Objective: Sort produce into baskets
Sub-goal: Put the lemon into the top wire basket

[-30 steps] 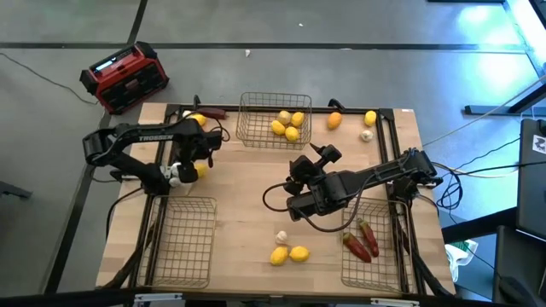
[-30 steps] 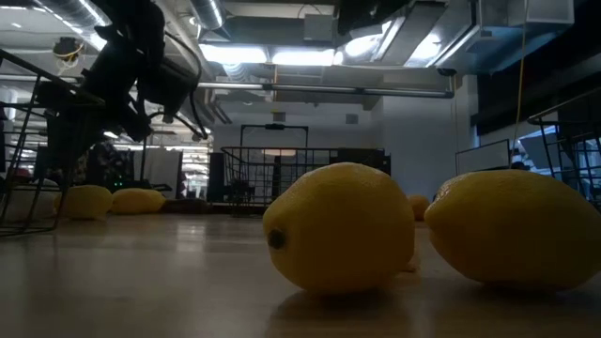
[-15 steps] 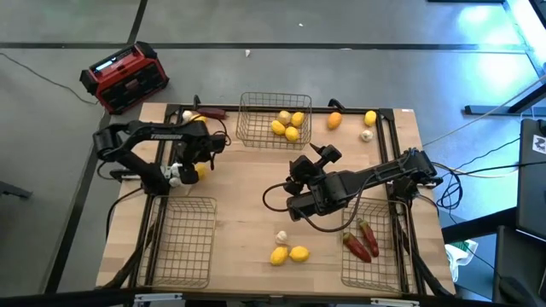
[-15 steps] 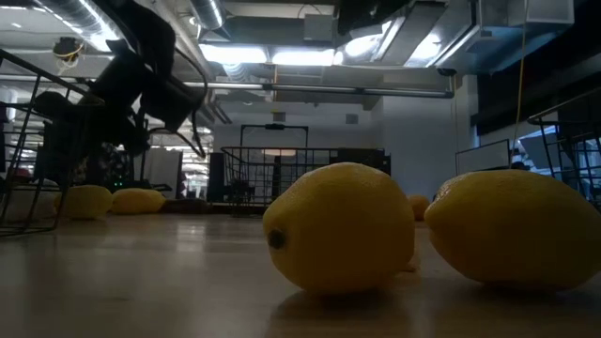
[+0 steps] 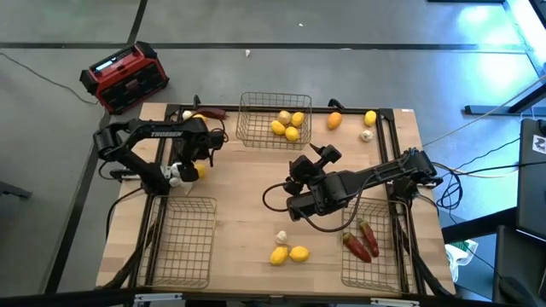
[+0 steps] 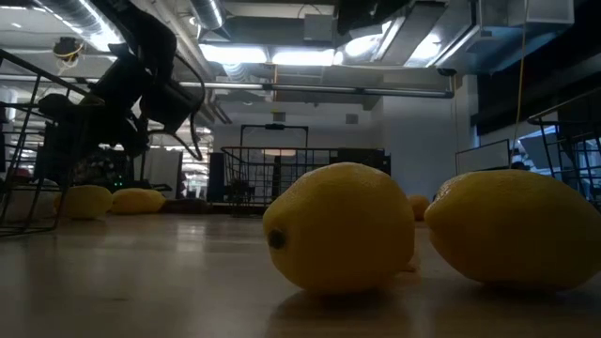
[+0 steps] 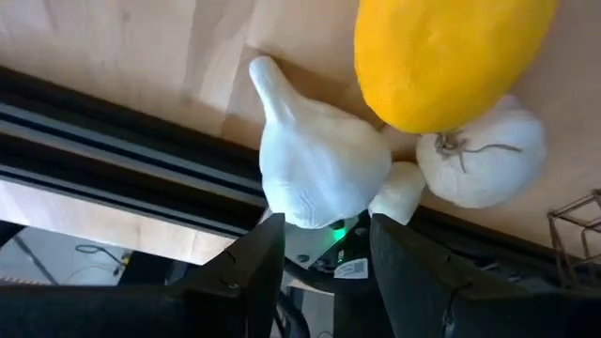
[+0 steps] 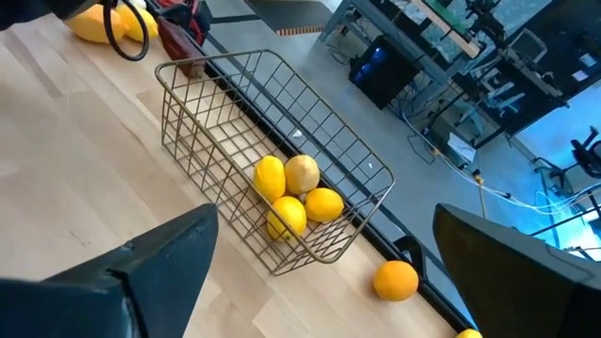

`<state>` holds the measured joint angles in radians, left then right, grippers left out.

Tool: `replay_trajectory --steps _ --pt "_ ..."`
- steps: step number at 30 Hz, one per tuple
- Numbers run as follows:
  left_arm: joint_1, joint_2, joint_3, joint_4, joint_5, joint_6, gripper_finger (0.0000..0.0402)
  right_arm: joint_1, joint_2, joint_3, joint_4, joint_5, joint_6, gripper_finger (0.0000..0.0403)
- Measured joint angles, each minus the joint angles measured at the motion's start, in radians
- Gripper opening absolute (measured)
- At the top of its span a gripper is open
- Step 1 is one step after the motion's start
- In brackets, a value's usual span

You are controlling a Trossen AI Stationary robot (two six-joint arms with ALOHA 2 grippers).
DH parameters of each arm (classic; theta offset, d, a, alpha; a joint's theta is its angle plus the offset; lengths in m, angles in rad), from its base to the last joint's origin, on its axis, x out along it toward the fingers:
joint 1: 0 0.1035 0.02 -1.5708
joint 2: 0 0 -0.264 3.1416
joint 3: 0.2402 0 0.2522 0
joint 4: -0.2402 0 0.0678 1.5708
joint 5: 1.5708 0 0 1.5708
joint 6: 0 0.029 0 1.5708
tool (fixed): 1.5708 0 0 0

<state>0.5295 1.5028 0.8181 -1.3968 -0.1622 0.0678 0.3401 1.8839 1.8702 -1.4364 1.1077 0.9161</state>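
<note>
At the table's left edge the left gripper (image 5: pixel 182 169) hung over a tight cluster of produce: a garlic bulb (image 7: pixel 315 174) with its stem pointing away, a second garlic bulb (image 7: pixel 481 160) beside it, and a yellow fruit (image 7: pixel 446 56) touching both. Its jaws stood partly spread with nothing between them, the tips just short of the nearer bulb. The risk I saw there was crowding: closing on one bulb could nudge the fruit or the second bulb, and either might roll off the table over the dark rail (image 7: pixel 122 150) right alongside. A grip on the tapered stem end might also slip.

Nearer the front, the left basket (image 5: pixel 181 241) stood empty, so a carried bulb would have had open table to cross.

Farther right, the back basket (image 5: pixel 275 120) already held several yellow fruits. The right gripper (image 5: pixel 300 170) hovered over mid-table with jaws spread wide and empty; its cable loop hung high, clear of the loose pieces. Two lemons (image 5: pixel 288 254) and a small garlic bulb (image 5: pixel 281 236) lay near the front edge, and the right basket (image 5: pixel 373 240) held red chili pieces (image 5: pixel 363 240). An orange fruit (image 5: pixel 334 121), a yellow one (image 5: pixel 370 118) and another bulb (image 5: pixel 367 135) waited at the back right.
</note>
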Motion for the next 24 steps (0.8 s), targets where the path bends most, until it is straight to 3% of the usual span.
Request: replay_trajectory --steps 11,24 --pt "0.001 0.148 0.007 -0.008 -0.013 -0.005 0.0155 0.000 0.000 0.000 0.001 0.000 -0.001 0.0390" --pt "-0.001 0.121 0.005 0.049 -0.034 0.011 0.0155 0.000 0.000 0.000 0.002 0.009 -0.001 0.0390"
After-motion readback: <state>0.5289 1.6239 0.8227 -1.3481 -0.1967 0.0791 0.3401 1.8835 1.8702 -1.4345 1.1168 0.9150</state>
